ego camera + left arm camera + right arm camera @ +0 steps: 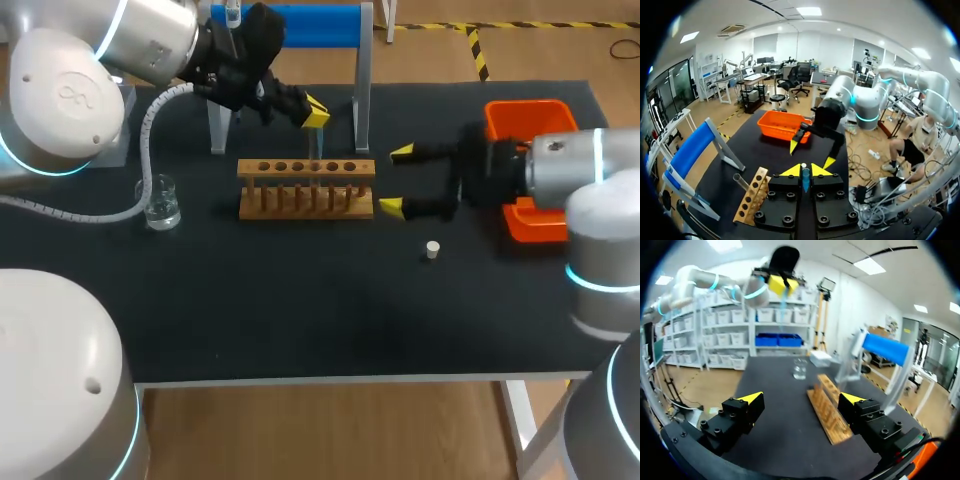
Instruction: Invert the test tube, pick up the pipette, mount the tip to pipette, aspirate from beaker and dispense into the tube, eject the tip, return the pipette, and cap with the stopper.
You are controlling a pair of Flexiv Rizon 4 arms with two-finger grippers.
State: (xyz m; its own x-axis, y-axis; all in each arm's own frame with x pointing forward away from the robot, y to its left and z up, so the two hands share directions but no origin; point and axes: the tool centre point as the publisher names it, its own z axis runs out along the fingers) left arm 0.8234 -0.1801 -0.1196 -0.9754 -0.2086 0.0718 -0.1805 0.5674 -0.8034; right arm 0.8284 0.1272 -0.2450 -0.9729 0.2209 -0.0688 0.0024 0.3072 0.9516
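The beaker stands near the desk's left edge with a little clear liquid low in it, well apart from the wooden rack at mid-desk, whose row of holes faces up. The left hand hangs over the back of the rack, closed on a blue-tinted pipette tip, which is pinched between its yellow tips and hangs down below them in the right wrist view. In the left wrist view a clear tube slants up by the rack; I cannot tell which hole it sits in. The right hand is just beside the rack's right end, fingers spread wide and gripping nothing. The orange bin sits at the far right corner behind that arm; its contents cannot be made out. The white stopper lies alone between the rack and the front edge. A blue stand rises along the back edge.
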